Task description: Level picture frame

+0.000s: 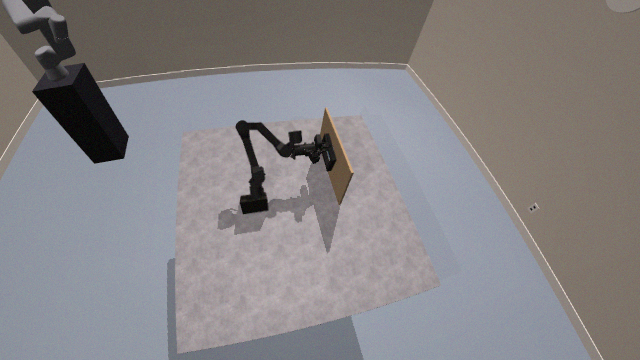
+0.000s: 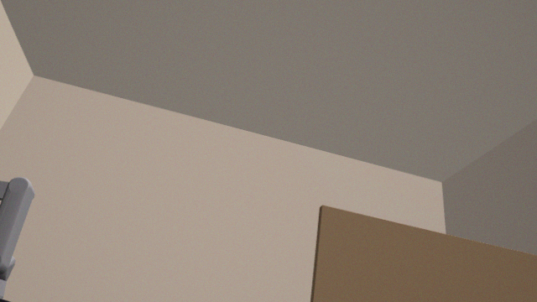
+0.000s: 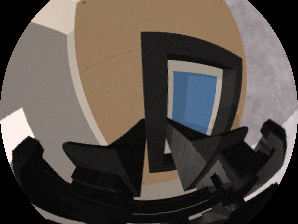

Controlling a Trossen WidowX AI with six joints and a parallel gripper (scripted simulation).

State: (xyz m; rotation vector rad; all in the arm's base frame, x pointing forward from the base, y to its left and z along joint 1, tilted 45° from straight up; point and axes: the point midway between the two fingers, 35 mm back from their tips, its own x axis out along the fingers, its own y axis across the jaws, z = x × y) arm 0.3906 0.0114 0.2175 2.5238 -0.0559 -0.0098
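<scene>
The black picture frame (image 1: pixel 330 161) (image 3: pixel 154 75), with a pale inner border and a blue picture, is against the face of the upright tan board (image 1: pixel 343 186) (image 2: pixel 403 268) (image 3: pixel 107 60). My gripper (image 1: pixel 324 147) (image 3: pixel 156 120) is shut on the frame. In the wrist view its two fingertips stand on either side of the frame's left-hand bar, which lies toward the wall and ceiling side of that view. The screw and the notched strip are hidden behind the frame. The frame looks slanted in the wrist view, but the lens bends lines and I cannot tell its true tilt.
My arm's base (image 1: pixel 254 204) stands on the mottled mat (image 1: pixel 250 290), to the left of the board in the top view. A black pedestal (image 1: pixel 85 120) with a grey arm (image 1: pixel 22 15) (image 2: pixel 17 226) stands at the back left.
</scene>
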